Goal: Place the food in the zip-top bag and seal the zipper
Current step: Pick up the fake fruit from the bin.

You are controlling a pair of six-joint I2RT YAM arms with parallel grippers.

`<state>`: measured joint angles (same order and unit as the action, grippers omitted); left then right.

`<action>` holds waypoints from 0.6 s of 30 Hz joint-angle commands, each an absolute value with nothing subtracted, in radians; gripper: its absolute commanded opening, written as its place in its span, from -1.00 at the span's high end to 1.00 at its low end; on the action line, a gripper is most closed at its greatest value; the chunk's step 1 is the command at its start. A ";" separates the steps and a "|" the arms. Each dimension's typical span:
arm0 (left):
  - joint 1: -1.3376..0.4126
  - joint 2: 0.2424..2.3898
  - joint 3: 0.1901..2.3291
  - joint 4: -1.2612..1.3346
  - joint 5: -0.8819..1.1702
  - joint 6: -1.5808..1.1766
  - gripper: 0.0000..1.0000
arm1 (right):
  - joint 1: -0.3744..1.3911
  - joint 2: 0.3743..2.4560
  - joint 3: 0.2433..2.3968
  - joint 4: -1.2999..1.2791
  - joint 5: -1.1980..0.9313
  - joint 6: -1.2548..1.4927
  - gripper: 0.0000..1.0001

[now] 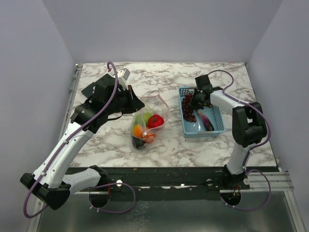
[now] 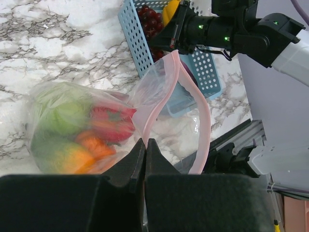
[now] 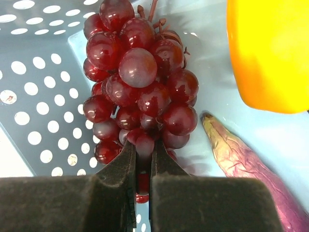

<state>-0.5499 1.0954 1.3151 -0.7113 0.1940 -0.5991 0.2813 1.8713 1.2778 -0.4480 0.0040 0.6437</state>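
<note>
On the marble table (image 1: 120, 79), seen from above, the zip-top bag (image 1: 147, 124) lies a little left of centre, with a tomato (image 1: 155, 121) and other coloured food already inside. The left gripper (image 1: 136, 104) is at the bag's upper edge. The right gripper (image 1: 197, 100) is down in the blue basket (image 1: 219, 126), well to the right, over the grapes (image 1: 188, 110). I judge about half is done: the basket pieces are left to move, and the sealing is not yet begun. Bare marble lies between bag and basket, so the way across looks free.

From the left wrist, the jaws are pressed together on the thin film at the bag's mouth and hold it up. The zipper (image 2: 205, 125) curves wide apart — the mouth is open toward the basket. A green cabbage (image 2: 63, 108) and an orange pumpkin (image 2: 72, 157) lie beside the tomato. The lip is soft and could fold if a piece hits it.

From the right wrist, the jaws are clenched on the lowest berries of the grapes. A yellow piece (image 3: 270, 53) and an eggplant (image 3: 246, 164) lie just beside them. The basket wall is near on the left — a lift straight up seems safest.
</note>
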 commanded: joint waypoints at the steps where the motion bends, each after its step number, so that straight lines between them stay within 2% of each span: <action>1: -0.548 1.072 1.304 -0.684 0.209 -0.606 1.00 | 0.277 1.807 1.251 -0.418 0.021 0.613 0.99; 18: -0.548 1.105 1.339 -0.680 0.199 -0.594 1.00 | 0.277 1.504 1.206 -0.481 0.076 0.544 0.99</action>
<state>-0.5499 1.0962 1.3132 -0.7094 0.1936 -0.6018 0.2813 1.5723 1.2156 -0.4614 0.0521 0.5716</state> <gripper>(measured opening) 0.006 0.085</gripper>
